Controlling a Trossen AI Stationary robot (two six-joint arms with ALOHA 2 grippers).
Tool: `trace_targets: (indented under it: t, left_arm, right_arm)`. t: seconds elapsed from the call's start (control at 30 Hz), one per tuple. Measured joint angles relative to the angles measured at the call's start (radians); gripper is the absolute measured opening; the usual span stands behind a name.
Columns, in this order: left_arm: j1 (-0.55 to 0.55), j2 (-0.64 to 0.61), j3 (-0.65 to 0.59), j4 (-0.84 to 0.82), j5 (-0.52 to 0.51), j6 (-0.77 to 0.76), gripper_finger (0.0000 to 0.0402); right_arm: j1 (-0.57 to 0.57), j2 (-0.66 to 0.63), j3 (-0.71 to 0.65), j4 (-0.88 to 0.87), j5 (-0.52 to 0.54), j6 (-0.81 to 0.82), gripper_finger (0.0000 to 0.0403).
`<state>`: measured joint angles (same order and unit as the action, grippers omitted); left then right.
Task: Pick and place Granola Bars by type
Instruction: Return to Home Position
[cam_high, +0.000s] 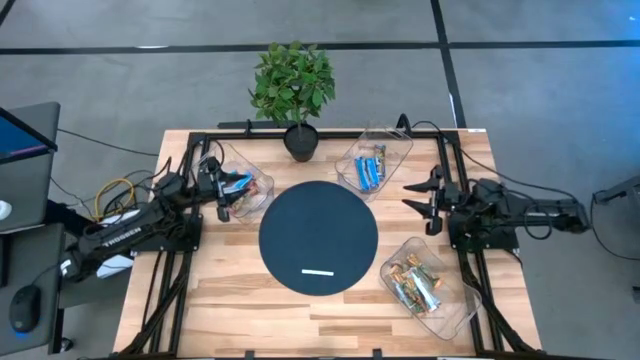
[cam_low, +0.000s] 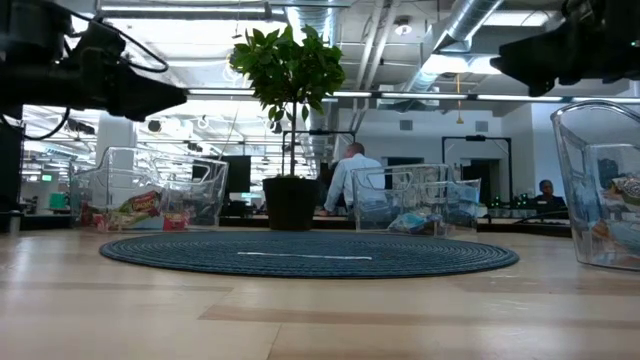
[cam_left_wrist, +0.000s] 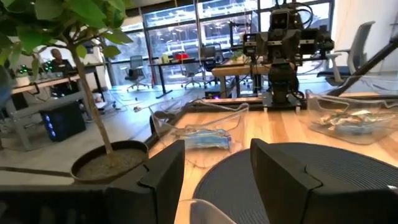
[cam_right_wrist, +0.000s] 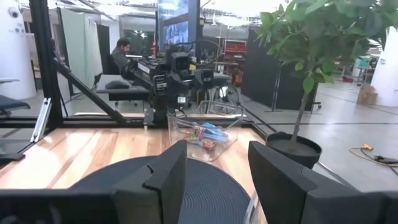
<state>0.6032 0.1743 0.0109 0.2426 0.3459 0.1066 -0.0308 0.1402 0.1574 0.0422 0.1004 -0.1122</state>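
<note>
Three clear trays hold the granola bars. The left tray (cam_high: 243, 188) has orange-red-brown bars (cam_right_wrist: 205, 142) with some blue wrappers among them. The far tray (cam_high: 372, 163) holds blue bars (cam_left_wrist: 202, 140). The near right tray (cam_high: 422, 285) holds gold-green bars (cam_high: 412, 282). My left gripper (cam_high: 222, 192) hangs open and empty above the left tray's middle. My right gripper (cam_high: 425, 197) is open and empty, raised near the table's right side between the far tray and the near right tray. The wrist views show both pairs of fingers apart, with nothing between them.
A dark round mat (cam_high: 318, 238) fills the table's middle, with a thin white strip (cam_high: 318, 271) lying on its near part. A potted plant (cam_high: 300, 140) stands at the far edge between the left and far trays. People sit in the room beyond the table.
</note>
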Motion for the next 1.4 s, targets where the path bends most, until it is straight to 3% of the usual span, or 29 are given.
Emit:
trace_targets:
  t: [0.23,0.4,0.6,0.83,1.07,1.4]
  left_arm:
    - [-0.003,-0.068,-0.001,-0.061,0.024,-0.053,0.0177]
    - [-0.062,-0.081,-0.001,-0.083,0.024,-0.098,0.0177]
    - [-0.211,-0.081,-0.002,-0.088,-0.109,-0.093,0.0177]
    - [-0.354,-0.083,-0.003,-0.098,-0.274,-0.034,0.0177]
    - [-0.43,-0.086,-0.003,-0.113,-0.328,-0.022,0.0177]
    - [-0.506,-0.085,-0.004,-0.148,-0.385,0.035,0.0177]
  right_arm:
    - [0.015,-0.046,0.0,-0.053,0.0,0.015,0.0165]
    - [0.062,-0.045,0.0,-0.057,0.001,0.017,0.0166]
    - [0.112,-0.044,-0.009,-0.029,0.005,0.01,0.0166]
    - [0.117,-0.068,-0.138,0.119,0.048,-0.006,0.0166]
    - [0.079,-0.133,-0.15,0.035,0.06,0.035,0.0166]
    - [0.14,-0.138,-0.15,-0.002,0.055,0.009,0.0166]
